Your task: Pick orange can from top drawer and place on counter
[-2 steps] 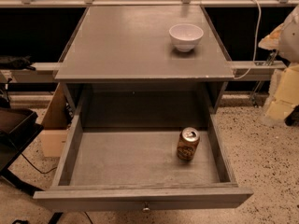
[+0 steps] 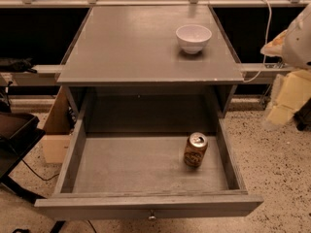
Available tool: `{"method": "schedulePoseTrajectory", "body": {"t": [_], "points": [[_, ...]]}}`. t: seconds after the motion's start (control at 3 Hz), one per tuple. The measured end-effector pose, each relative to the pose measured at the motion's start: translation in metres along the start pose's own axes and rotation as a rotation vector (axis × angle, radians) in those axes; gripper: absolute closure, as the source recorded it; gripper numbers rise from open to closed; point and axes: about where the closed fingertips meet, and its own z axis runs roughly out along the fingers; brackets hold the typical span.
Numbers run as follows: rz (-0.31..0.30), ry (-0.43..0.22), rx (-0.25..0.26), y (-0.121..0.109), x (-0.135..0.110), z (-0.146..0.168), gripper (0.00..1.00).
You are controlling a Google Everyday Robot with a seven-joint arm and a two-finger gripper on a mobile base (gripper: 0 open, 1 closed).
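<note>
Top drawer (image 2: 127, 168) pulled fully open, front panel with small metal knob (image 2: 152, 216) nearest the camera. Orange can (image 2: 195, 150) stands upright on the drawer floor, right-hand side, near the right wall but not touching it, about midway front to back; silver top with pull tab faces up. Rest of the drawer floor is bare grey wood. Counter (image 2: 131, 47) above is flat grey; white bowl (image 2: 193, 38) sits upright on it toward the back right, well apart from the can. Gripper (image 2: 287, 97) is off at the right edge of the view, outside the cabinet, about level with the counter's front edge and well apart from can and drawer; it shows as a pale cream blurred shape under a white arm section (image 2: 299, 35), probably the gripper but partly cut off. It is spread fully open; it holds nothing visible. Speckled floor (image 2: 279, 174) right of the drawer.
</note>
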Motion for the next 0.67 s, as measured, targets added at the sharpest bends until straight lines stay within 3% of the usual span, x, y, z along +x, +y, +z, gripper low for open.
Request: {"method": "schedulePoseTrajectory", "body": {"t": [0.33, 0.67], "points": [[0.028, -0.161, -0.071, 0.001, -0.006, 0.043, 0.00], [0.066, -0.443, -0.137, 0.015, -0.011, 0.116, 0.00]]}}
